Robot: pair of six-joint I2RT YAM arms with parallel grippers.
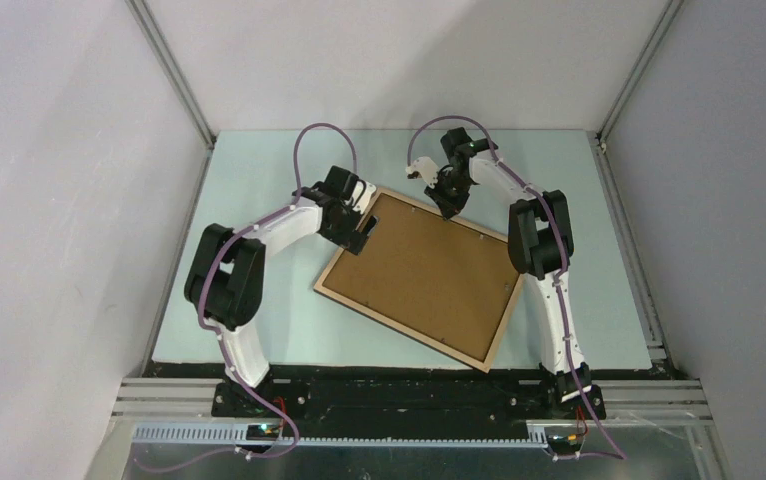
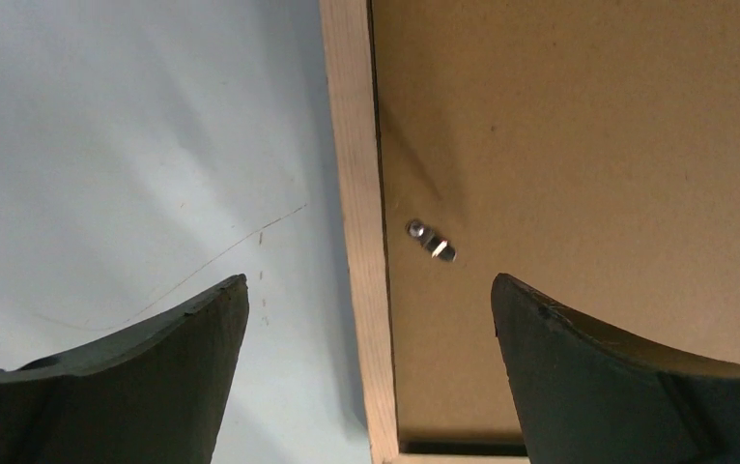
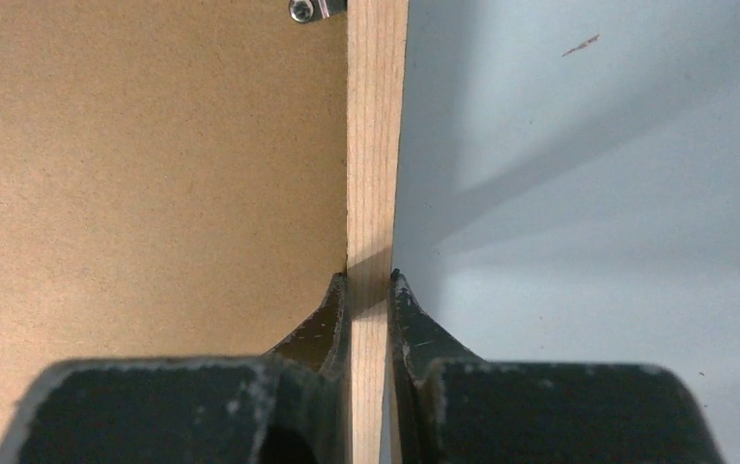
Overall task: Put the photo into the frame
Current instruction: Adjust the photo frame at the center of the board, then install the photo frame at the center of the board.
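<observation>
Frame (image 1: pixel 401 327) lies light-wood back up, askew on the table (image 1: pixel 259 180). A brown backing panel (image 1: pixel 424 275) is set inside its rails. Right gripper (image 3: pixel 370 280) is clamped on the far rail, one finger over the panel and one outside. Left gripper (image 2: pixel 371 280) gapes wide over the left rail, holding nothing, near a metal clip (image 2: pixel 432 242).

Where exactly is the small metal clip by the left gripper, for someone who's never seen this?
The frame lies back up, askew, on the pale green table. Follow its light-wood rail beneath the open left gripper; just inside it, on the brown backing board, sits the clip. It is tiny and shiny silver amid matte wood and board.
</observation>
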